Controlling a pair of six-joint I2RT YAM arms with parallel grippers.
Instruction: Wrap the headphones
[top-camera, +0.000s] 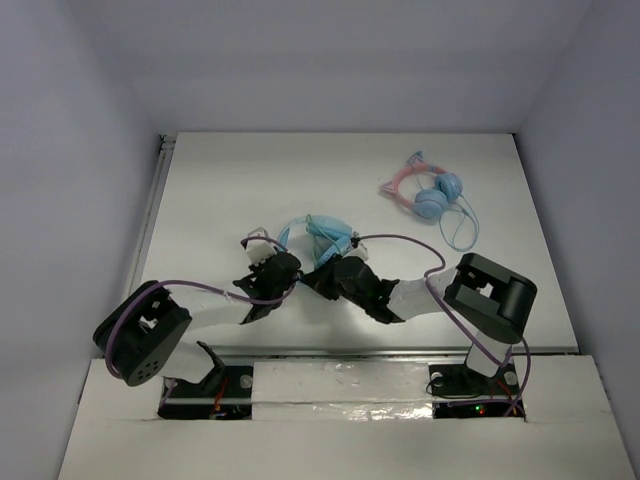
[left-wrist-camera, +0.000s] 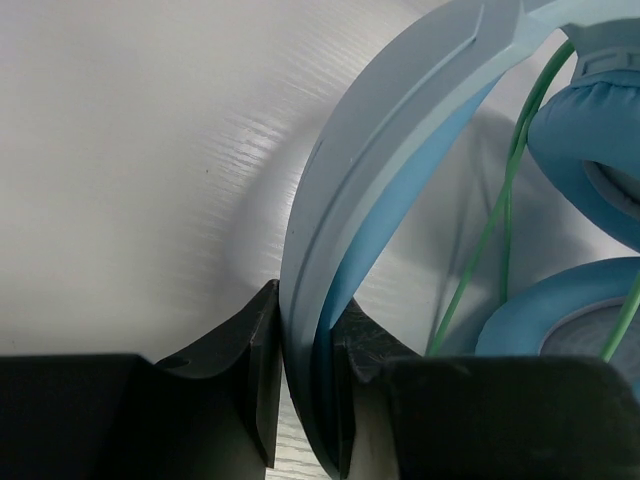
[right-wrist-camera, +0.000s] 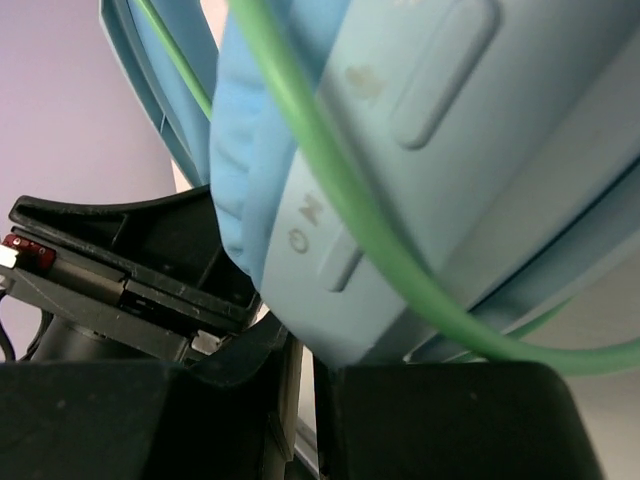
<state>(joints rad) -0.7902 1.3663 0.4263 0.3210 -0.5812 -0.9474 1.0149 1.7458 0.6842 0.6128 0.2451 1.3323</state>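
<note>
The light-blue headphones (top-camera: 320, 236) lie at the table's middle, between my two grippers. My left gripper (top-camera: 278, 270) is shut on the wide headband (left-wrist-camera: 390, 170); in the left wrist view (left-wrist-camera: 305, 330) both fingers press its sides. The thin green cable (left-wrist-camera: 502, 205) runs past the oval padded cups (left-wrist-camera: 590, 150). My right gripper (top-camera: 336, 272) sits against the headphones' near right side. In the right wrist view its fingers (right-wrist-camera: 308, 355) stand almost together with nothing seen between them. An ear cup shell (right-wrist-camera: 440, 170) with buttons rests just above them, with the green cable (right-wrist-camera: 330, 165) draped across it.
A smaller pair of headphones (top-camera: 432, 196) with a pink headband and round blue cups lies at the back right, its thin cable looped toward the right. My left arm's black gripper body (right-wrist-camera: 120, 280) is close beside the right gripper. Walls enclose the white table (top-camera: 220, 190).
</note>
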